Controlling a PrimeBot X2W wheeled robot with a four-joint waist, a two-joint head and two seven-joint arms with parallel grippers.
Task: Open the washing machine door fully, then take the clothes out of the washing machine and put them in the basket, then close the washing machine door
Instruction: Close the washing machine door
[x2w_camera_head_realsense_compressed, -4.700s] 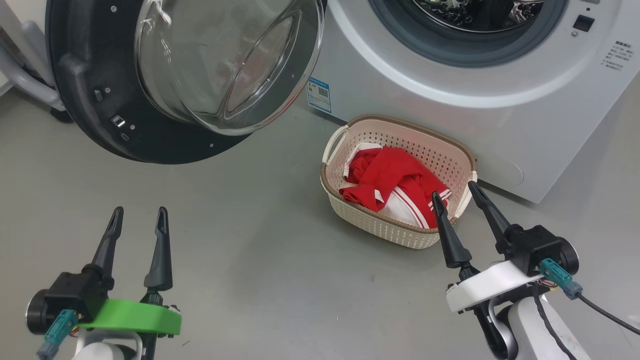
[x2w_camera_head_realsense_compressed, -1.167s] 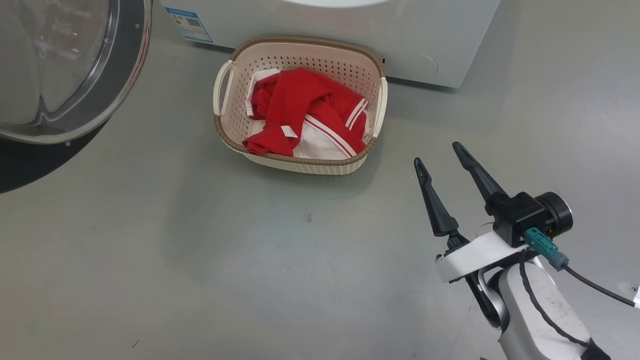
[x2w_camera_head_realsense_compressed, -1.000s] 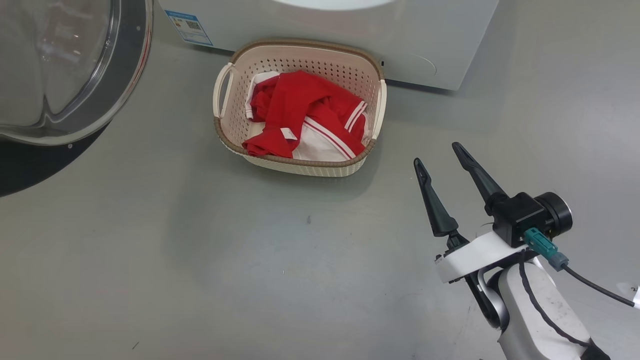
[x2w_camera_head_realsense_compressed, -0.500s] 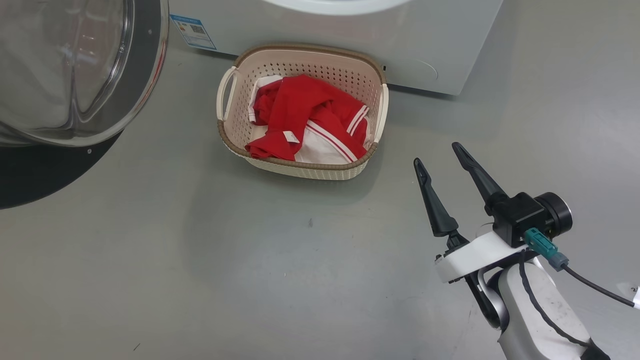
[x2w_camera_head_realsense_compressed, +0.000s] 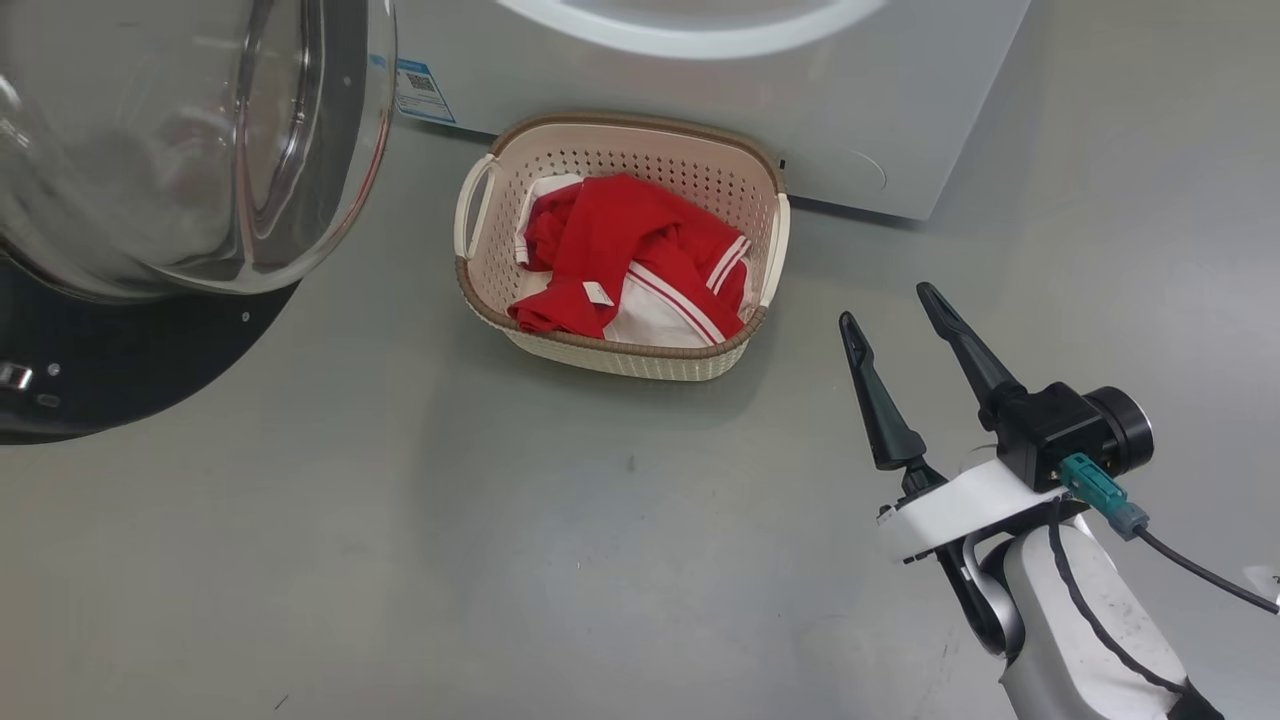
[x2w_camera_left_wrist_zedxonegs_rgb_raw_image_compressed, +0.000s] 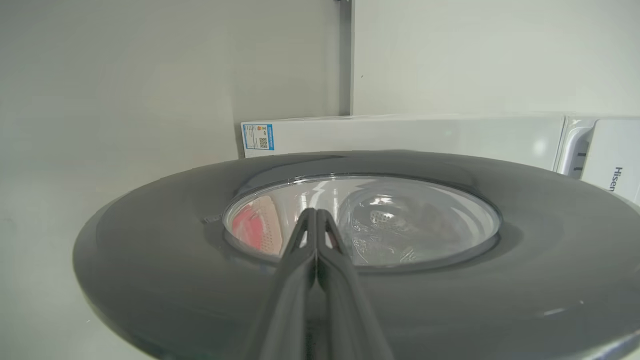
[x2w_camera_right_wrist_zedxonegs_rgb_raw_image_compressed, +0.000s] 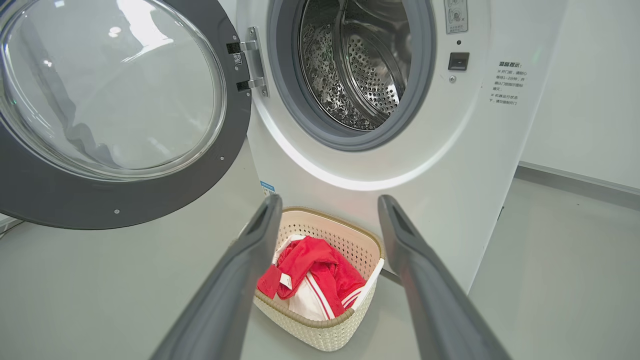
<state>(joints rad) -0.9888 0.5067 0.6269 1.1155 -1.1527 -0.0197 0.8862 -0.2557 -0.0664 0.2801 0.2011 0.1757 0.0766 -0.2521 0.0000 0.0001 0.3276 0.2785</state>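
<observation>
**Left gripper** (x2w_camera_left_wrist_zedxonegs_rgb_raw_image_compressed: 316, 214): jaws pressed together, nothing between them. They point straight at the outer face of the door (x2w_camera_left_wrist_zedxonegs_rgb_raw_image_compressed: 550, 250), with the tips lying over its glass centre. Contact with the door cannot be confirmed from the left wrist view.

**Right gripper** (x2w_camera_head_realsense_compressed: 888, 305): jaws spread wide and empty, held above the floor (x2w_camera_head_realsense_compressed: 500, 560). It sits just to the right of the basket (x2w_camera_head_realsense_compressed: 640, 362) and well apart from the door.

**Clothes** (x2w_camera_head_realsense_compressed: 620, 250): the red and white garment lies bundled inside the basket, wholly within the rim. The basket stands on the floor against the front of the washing machine (x2w_camera_right_wrist_zedxonegs_rgb_raw_image_compressed: 450, 150), below the opening.

**Drum** (x2w_camera_right_wrist_zedxonegs_rgb_raw_image_compressed: 360, 65): bare steel as far as the right wrist view reaches, with no fabric seen.

**Door:** it stands swung out to the left of the opening on its hinge (x2w_camera_right_wrist_zedxonegs_rgb_raw_image_compressed: 250, 60), bulging glass towards the basket side and dark outer face towards the left jaws.

**Finding:** unloading appears complete and closing the door is the step outstanding.

- **Deciding relation:** the door lies directly ahead of the left jaws, which are on its outer side. The hinge and the opening lie beyond it and to the right.
- **Axis:** the door is round and has no long axis, so the hinge line governs the swing.
- **Nearer arm:** the left is far nearer and is the one placed to push.
- **Push point:** a push out towards the free rim should turn the door more readily than one on the glass.
- **Risk:** the basket stands low under the opening and looks clear of the swing, though this is not certain.
</observation>
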